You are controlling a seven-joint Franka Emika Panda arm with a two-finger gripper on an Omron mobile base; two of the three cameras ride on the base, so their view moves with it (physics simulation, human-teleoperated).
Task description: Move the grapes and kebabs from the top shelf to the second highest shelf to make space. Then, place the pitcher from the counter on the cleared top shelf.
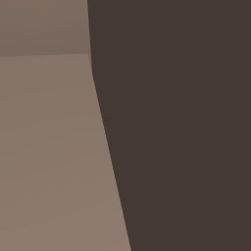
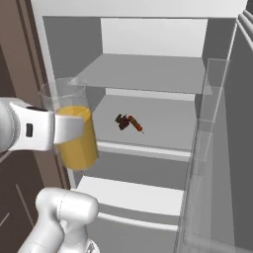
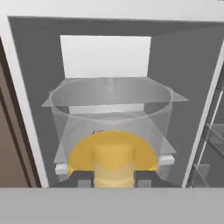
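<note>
So the shuffle looks done: dark purple-maroon grapes (image 2: 121, 121) and the thin skewered kebabs (image 2: 136, 124) lie together on the flat light-grey second highest shelf (image 2: 163, 129), roughly its middle. Grey top shelf (image 2: 148, 73) above is bare. Left: seat the tall clear glass pitcher with orange liquid (image 2: 74, 129) up there. White two-finger hand (image 3: 114, 179) is clamped on the pitcher's lower body, pitcher upright outside the fridge opening, at about 8 o'clock from the top shelf in the right base view. Hand view is murky through glass, but the shelf edge seems near rim level; probably needs lifting before pushing in.
</note>
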